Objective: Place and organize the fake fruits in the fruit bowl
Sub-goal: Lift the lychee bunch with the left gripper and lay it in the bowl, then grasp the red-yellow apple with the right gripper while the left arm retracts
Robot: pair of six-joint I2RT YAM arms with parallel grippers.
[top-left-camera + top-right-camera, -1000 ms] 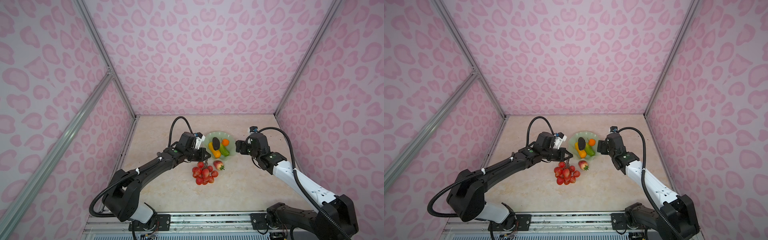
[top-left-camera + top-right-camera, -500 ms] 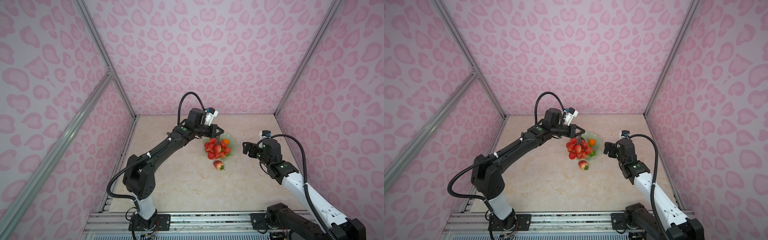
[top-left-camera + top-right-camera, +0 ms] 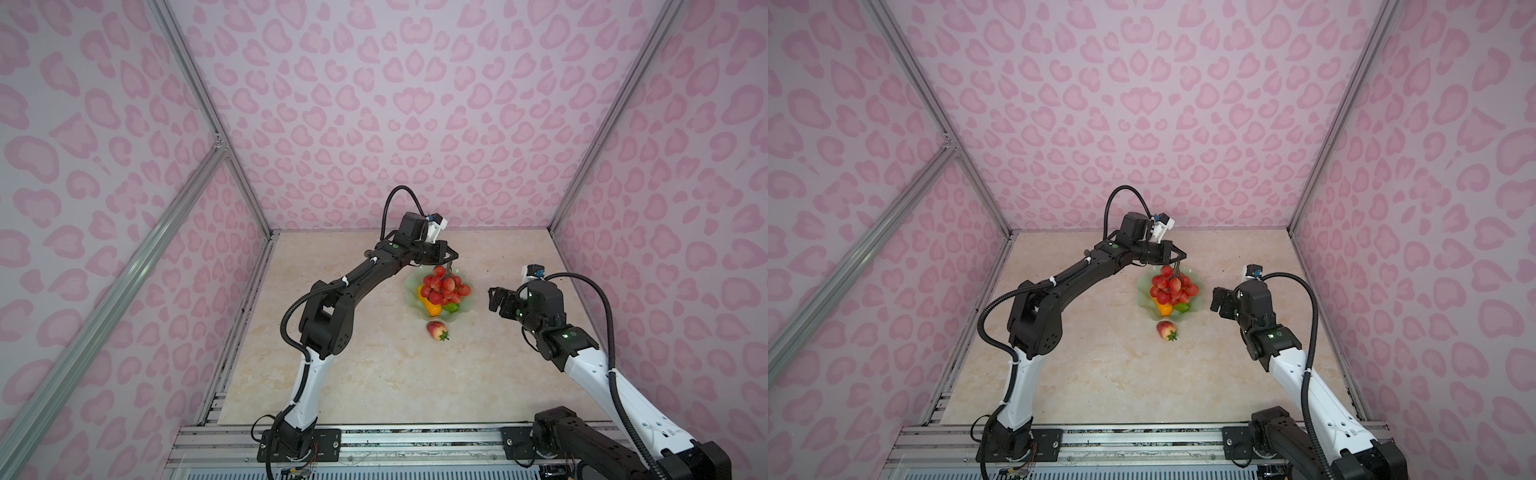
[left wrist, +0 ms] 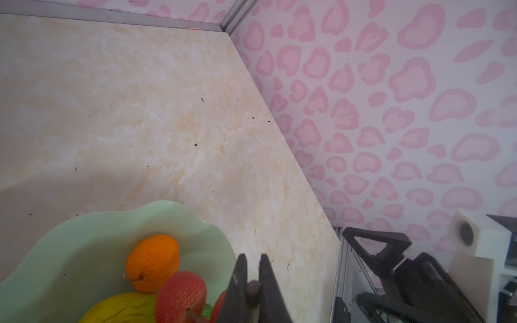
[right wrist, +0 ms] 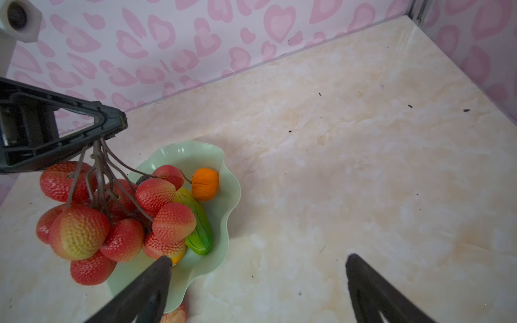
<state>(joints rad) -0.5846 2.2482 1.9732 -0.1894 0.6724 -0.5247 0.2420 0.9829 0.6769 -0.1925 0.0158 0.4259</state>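
Observation:
My left gripper (image 3: 451, 257) (image 3: 1179, 257) (image 4: 252, 258) is shut on the brown stem (image 4: 254, 288) of the red berry cluster (image 3: 442, 286) (image 3: 1171, 286) (image 5: 117, 218). The cluster hangs just over the mint-green fruit bowl (image 3: 467, 305) (image 3: 1198, 307) (image 5: 232, 195) (image 4: 84, 237). Inside the bowl lie a small orange (image 5: 205, 184) (image 4: 153, 263), a green-yellow oblong (image 5: 198, 229) and a yellow-orange oblong (image 3: 432, 308). A red strawberry (image 3: 436, 330) (image 3: 1167, 330) rests on the table just in front of the bowl. To the bowl's right my right gripper (image 3: 498, 301) (image 3: 1221, 301) (image 5: 258, 258) stands open and holds nothing.
The marble-look tabletop (image 3: 374, 374) is boxed in by pink patterned walls (image 3: 415, 124) at the back and on both sides. A metal rail (image 3: 374, 440) runs along the front edge.
My left gripper has lifted the berry cluster off the table and carried it back over the bowl. The right arm has drawn away to the right and its jaws have spread wider.

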